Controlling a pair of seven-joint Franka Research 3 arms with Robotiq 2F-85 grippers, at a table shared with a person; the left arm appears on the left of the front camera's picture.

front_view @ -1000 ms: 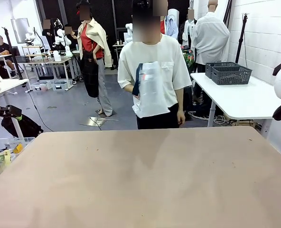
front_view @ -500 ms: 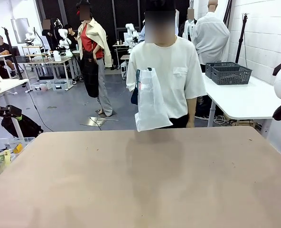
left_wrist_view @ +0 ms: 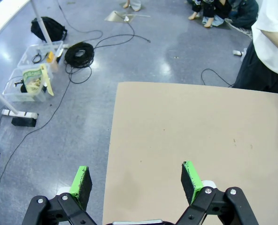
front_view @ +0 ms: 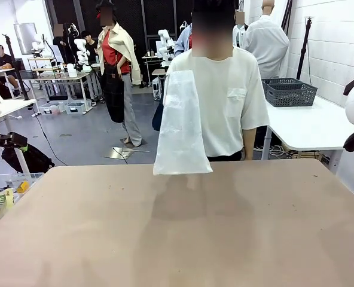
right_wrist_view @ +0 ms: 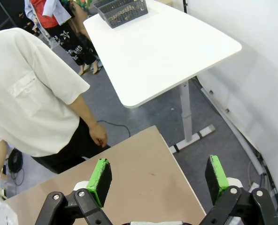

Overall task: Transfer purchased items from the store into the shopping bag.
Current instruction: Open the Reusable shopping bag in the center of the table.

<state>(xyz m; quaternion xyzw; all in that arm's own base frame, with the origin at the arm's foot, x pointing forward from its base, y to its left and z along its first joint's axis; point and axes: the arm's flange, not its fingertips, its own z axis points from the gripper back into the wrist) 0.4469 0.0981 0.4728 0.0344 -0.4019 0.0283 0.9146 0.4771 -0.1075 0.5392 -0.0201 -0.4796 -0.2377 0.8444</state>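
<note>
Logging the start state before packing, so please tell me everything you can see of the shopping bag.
The shopping bag is translucent white plastic, thin and crinkled. It hangs upright and flat, narrower at its top, and looks empty. The person at the far side holds it up before the chest; the holding hand is hidden. Its bottom edge hangs at the table's far edge; whether it touches cannot be told.

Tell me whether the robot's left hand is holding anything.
No, the left hand is open, with the table visible between its green pads.

Left fingers (left_wrist_view: 81, 185), right fingers (right_wrist_view: 100, 180) wide apart
</note>
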